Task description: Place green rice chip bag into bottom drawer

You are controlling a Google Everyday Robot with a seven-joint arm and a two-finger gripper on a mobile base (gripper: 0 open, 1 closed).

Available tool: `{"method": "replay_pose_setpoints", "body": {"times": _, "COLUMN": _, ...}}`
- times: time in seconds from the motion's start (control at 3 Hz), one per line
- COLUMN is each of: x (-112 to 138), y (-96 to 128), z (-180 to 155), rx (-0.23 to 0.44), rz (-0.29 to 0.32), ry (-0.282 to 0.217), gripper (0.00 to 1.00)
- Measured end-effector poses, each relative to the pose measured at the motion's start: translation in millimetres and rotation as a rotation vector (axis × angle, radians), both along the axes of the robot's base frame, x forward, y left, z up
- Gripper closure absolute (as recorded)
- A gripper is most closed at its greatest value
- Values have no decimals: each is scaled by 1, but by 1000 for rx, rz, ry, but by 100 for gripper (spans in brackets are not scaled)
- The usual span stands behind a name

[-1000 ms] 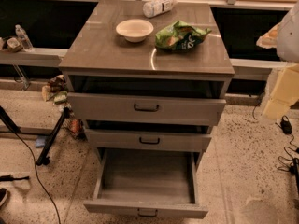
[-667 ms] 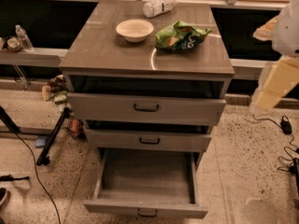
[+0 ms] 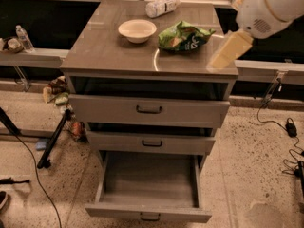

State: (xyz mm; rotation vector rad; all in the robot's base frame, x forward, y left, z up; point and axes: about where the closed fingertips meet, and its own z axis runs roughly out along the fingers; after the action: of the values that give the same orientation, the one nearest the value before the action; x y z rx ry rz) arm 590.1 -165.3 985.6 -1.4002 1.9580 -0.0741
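As bottom drawer (image 3: 148, 180) gapes, tool (image 3: 230, 50) hovers nr green rice chip bag (image 3: 184, 36).

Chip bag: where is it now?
The bag lies on the cabinet top, just right of the bowl; the gripper is to its right, over the top's right edge.

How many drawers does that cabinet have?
3: the top drawer just under the countertop, the middle drawer below it, and the bottom drawer pulled out. The pincer hovers over the countertop's right edge, beside the green rice chip bag.
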Motion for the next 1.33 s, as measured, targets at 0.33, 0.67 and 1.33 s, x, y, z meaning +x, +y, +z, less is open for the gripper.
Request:
{"method": "replay_pose_setpoints", "body": {"times": 0.33, "x": 49, "y": 21, "z": -14, "rx": 43, "rz": -61, "ry": -70, "gripper": 0}}
{"method": "replay_pose_setpoints", "body": {"times": 0.67, "x": 54, "y": 23, "z": -6, "rx": 57, "rz": -72, "ry": -101, "gripper": 0}}
{"method": "replay_pose_setpoints", "body": {"times": 1.33, "x": 75, "y": 25, "z": -27, "rx": 55, "rz": -45, "ry": -99, "gripper": 0}}
